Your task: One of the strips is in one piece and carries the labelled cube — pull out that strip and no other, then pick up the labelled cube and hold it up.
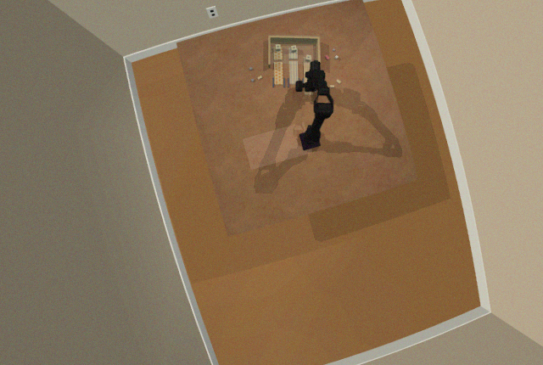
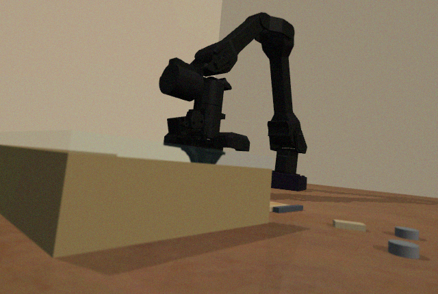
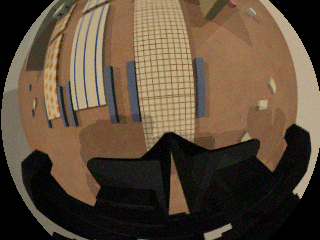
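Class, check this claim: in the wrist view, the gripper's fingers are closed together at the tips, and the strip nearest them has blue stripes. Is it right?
Not quite. The wrist view shows the strip nearest the fingertips has a brown grid, not blue stripes. The rest stands.
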Controlling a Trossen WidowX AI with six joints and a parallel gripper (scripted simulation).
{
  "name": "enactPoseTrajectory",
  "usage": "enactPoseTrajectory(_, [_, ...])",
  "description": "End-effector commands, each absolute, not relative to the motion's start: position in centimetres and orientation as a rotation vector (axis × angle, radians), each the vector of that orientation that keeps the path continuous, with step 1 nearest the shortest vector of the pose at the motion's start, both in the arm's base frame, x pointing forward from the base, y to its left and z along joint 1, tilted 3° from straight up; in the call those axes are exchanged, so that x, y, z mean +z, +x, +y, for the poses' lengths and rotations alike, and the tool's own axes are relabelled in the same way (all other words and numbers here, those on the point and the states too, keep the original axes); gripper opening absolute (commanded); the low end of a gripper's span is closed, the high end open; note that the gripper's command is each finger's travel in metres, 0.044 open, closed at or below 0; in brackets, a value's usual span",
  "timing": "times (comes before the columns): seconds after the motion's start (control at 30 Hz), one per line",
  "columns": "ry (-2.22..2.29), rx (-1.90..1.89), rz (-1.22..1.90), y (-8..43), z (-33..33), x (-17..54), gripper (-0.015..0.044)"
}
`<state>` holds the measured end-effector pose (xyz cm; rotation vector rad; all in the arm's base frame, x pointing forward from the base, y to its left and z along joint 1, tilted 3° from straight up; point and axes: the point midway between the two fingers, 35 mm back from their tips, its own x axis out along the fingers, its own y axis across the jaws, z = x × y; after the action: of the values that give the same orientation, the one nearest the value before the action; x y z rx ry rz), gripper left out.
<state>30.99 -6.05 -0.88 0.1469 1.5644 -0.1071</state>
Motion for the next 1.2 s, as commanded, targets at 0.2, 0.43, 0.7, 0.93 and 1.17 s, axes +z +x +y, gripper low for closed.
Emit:
enactPoseTrajectory(0.2, [0.145, -0.109, 1.588, 28.9, -5.8, -1.3, 0.0])
enactPoseTrajectory(0.43, [0.145, -0.109, 1.589, 27.8, -5.6, -1.3, 0.0])
enactPoseTrajectory(0.7, [0.145, -0.109, 1.591, 26.6, -5.3, -1.3, 0.0])
enactPoseTrajectory(0.93, [0.145, -0.109, 1.592, 25.6, -5.1, -1.3, 0.0])
enactPoseTrajectory(1.17, [0.145, -0.109, 1.593, 24.5, -5.0, -1.3, 0.0])
